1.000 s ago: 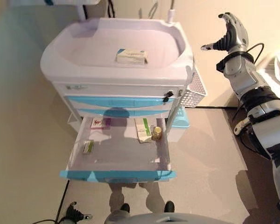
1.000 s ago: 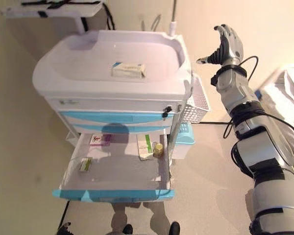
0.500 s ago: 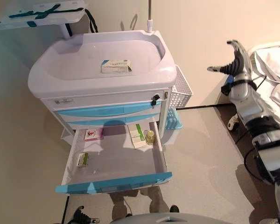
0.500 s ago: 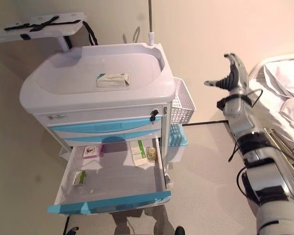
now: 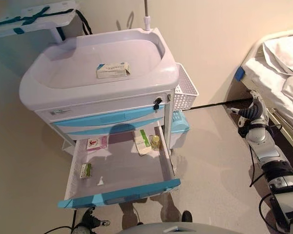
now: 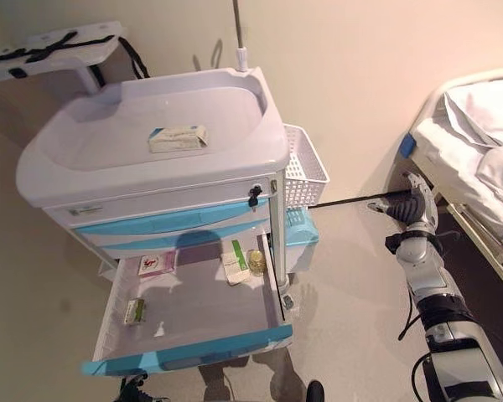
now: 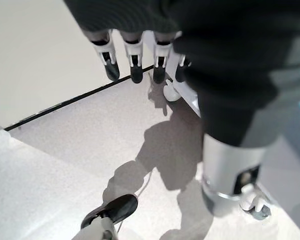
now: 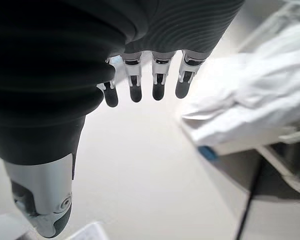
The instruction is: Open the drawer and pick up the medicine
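Observation:
The white and blue cart has its lowest drawer (image 5: 119, 193) pulled out. Inside lie a pink-marked packet (image 5: 96, 144), a green and white box (image 5: 143, 141), a small yellow bottle (image 5: 156, 142) and a small green box (image 5: 86, 170). A white medicine box (image 5: 113, 70) rests on the cart's top tray (image 5: 49, 90). My right hand (image 5: 247, 113) hangs far right of the cart, near the bed; its fingers (image 8: 140, 80) are straight and hold nothing. My left hand (image 5: 90, 223) is low below the drawer front, its fingers (image 7: 135, 60) straight over the floor, empty.
A white wire basket (image 5: 185, 92) and a blue bin (image 5: 179, 122) hang on the cart's right side. A bed with white sheets (image 5: 283, 63) stands at the right. A shelf (image 5: 29, 17) juts out at the upper left, and a pole (image 5: 146, 14) rises behind the cart.
My right arm has dropped from a raised pose beside the cart to low near the bed. The whole view has shifted, so the camera moved. The drawer's contents have not moved.

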`<state>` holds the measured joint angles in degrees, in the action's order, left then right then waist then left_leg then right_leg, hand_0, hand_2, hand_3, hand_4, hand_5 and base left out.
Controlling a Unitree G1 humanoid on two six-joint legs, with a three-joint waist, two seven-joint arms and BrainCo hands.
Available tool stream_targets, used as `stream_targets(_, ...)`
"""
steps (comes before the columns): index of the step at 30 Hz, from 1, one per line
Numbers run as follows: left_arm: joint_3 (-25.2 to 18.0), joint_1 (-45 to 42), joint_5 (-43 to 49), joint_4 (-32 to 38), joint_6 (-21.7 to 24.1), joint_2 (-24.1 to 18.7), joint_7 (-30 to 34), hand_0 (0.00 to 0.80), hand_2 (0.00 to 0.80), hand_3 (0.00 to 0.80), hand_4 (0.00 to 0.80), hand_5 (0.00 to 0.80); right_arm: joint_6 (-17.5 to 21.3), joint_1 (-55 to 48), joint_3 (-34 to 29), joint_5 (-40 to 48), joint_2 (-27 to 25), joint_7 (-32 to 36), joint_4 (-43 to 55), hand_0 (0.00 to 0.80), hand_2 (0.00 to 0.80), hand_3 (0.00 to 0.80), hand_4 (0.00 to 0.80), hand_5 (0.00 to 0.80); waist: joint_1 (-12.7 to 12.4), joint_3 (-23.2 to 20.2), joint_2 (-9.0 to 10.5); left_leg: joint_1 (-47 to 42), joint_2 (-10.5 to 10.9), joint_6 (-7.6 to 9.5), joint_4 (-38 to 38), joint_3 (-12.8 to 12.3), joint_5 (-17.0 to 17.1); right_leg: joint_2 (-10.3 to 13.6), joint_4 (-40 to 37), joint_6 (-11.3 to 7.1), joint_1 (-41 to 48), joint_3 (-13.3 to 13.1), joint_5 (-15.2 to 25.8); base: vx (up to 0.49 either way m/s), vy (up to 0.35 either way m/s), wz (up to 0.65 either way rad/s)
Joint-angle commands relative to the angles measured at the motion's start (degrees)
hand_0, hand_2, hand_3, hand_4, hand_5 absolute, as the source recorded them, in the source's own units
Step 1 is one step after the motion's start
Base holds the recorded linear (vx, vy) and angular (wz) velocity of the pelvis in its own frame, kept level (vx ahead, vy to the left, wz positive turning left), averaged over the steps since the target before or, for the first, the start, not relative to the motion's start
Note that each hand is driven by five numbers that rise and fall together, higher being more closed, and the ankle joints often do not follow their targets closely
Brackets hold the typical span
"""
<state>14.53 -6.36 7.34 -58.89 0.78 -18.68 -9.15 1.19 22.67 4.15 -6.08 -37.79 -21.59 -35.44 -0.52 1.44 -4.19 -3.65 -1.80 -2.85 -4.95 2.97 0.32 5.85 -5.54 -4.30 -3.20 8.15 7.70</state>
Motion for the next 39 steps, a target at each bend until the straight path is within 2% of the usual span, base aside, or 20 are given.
stream_targets(1, 0.96, 2.53, 3.81, 0.75, 2.16, -2.96, 1.02, 0.0, 0.0, 0.0, 0.0, 0.0, 2.84, -0.69, -2.42, 1.86, 1.16, 0.58, 1.56, 0.0, 0.0, 0.0, 0.0, 0.0, 0.43, -0.95, 2.5, 3.81, 2.73, 1.46, 0.68, 1.3, 0.69, 1.48, 1.26, -4.23, 3.17, 1.25, -3.48, 0.0, 0.0, 0.0)
stream_targets(7, 1.24, 3.46, 4.54, 3.15, 2.48, -4.06, 2.52, 0.0, 0.0, 0.0, 0.0, 0.0, 3.11, -6.58, -4.49, 5.04, 3.56, 2.91, -1.26, 0.0, 0.0, 0.0, 0.0, 0.0, 1.5, -0.86, 1.8, 3.46, 2.8, 1.41, 0.69, 0.92, 0.72, 1.7, 1.32, -4.22, 3.41, 0.95, -3.61, -0.004, -0.002, -0.01)
stream_targets(14, 0.77, 5.41, 5.5, 4.45, 2.74, -5.65, 4.98, 0.0, 0.0, 0.0, 0.0, 0.0, 3.25, -15.09, -7.13, 12.97, 8.91, 7.76, -12.11, 0.0, 0.0, 0.0, 0.0, 0.0, 2.57, -1.26, 1.26, 2.62, 2.99, 1.49, 0.95, 0.47, 0.46, 1.8, 1.49, -4.07, 4.08, 0.31, -4.03, -0.003, -0.004, -0.01)
stream_targets(22, 0.21, 5.82, 7.37, 4.55, 2.62, -6.44, 6.62, 0.0, 0.0, 0.0, 0.0, 0.0, 1.94, -19.51, -8.35, 12.65, 10.89, 10.24, -22.59, 0.0, 0.0, 0.0, 0.0, 0.0, 3.11, -1.33, 0.78, 2.02, 3.14, 1.45, 0.91, 0.24, 0.39, 1.94, 1.37, -4.1, 4.64, 0.3, -4.08, -0.002, -0.003, -0.02)
stream_targets(27, 1.47, 6.83, 9.2, 2.88, 2.63, -5.9, 6.9, 0.0, 0.0, 0.0, 0.0, 0.0, 1.53, -19.91, -7.97, 11.74, 11.62, 11.08, -29.43, 0.0, 0.0, 0.0, 0.0, 0.0, 3.59, -1.16, 0.66, 1.86, 3.24, 1.46, 0.92, 0.13, 0.37, 1.96, 1.35, -4.14, 4.58, 0.0, -3.9, 0.0, 0.0, 0.0)
stream_targets(39, 5.4, 10.14, 14.42, -0.5, 2.5, -5.59, 7.74, 0.0, 0.0, 0.0, 0.0, 0.0, 1.66, -20.74, -7.23, 11.83, 12.15, 12.06, -32.25, 0.0, 0.0, 0.0, 0.0, 0.0, 4.97, 0.39, 0.93, 2.76, 3.2, 1.48, 0.67, -0.5, 0.69, 1.63, 1.25, -4.23, 3.02, -1.01, -3.26, -0.005, 0.001, -0.01)
